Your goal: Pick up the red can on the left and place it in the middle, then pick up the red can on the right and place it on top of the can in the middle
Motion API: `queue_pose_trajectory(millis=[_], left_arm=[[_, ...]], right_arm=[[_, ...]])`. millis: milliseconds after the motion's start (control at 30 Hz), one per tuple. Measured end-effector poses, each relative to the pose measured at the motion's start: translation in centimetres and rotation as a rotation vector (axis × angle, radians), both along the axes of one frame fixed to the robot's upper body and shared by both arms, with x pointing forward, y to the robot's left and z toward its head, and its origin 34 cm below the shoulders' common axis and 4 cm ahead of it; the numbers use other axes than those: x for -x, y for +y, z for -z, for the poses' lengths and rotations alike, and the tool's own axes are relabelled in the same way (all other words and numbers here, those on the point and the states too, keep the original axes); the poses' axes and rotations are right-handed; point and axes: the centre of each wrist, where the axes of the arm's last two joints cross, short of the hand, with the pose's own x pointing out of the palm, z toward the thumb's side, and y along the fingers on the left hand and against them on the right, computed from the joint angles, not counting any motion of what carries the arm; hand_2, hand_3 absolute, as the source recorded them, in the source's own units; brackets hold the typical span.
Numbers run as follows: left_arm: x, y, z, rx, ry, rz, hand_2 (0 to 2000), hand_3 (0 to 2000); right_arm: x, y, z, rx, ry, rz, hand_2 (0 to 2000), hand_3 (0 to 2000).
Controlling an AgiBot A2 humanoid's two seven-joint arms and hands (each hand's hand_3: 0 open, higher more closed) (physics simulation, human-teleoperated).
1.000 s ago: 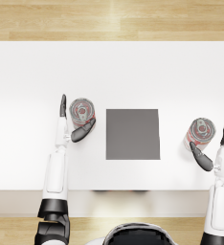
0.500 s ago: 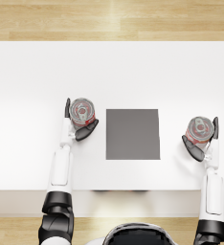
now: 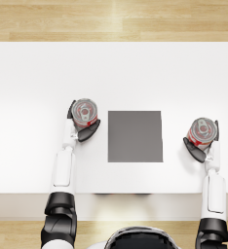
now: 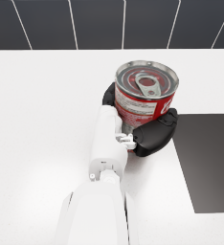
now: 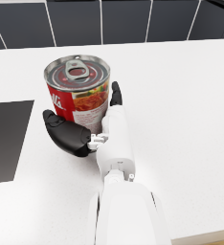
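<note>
Two red cans stand upright on the white table, either side of a dark mat. The left hand cups the left can, fingers curled against its wall; the right hand wraps the right can likewise.

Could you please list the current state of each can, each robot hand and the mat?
Left red can: upright, sealed, beside the mat.
Right red can: upright, sealed, apart from the mat.
Left robot hand: wrapped around the left can.
Right robot hand: wrapped around the right can.
Dark mat: flat, bare.
</note>
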Motion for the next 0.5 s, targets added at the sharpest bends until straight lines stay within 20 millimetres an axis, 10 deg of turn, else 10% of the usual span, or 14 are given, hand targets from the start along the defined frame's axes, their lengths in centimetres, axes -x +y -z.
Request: queue_pose_trajectory(millis=[33,133,500], left_arm=[[-0.1,0.1,0.0,0.006,0.003,0.013,2000,980],[0.2,0.0,-0.3,0.014,-0.022,0.003,2000,1520],[2.8,-5.4,-5.5,-0.028,-0.29,0.224,2000,1520]], right_arm=[[0.0,0.0,0.0,-0.006,0.0,-0.029,2000,653],[0.2,0.1,-0.2,-0.011,-0.01,-0.04,2000,1520],[0.6,3.0,-8.0,0.022,-0.324,-0.119,2000,1520]])
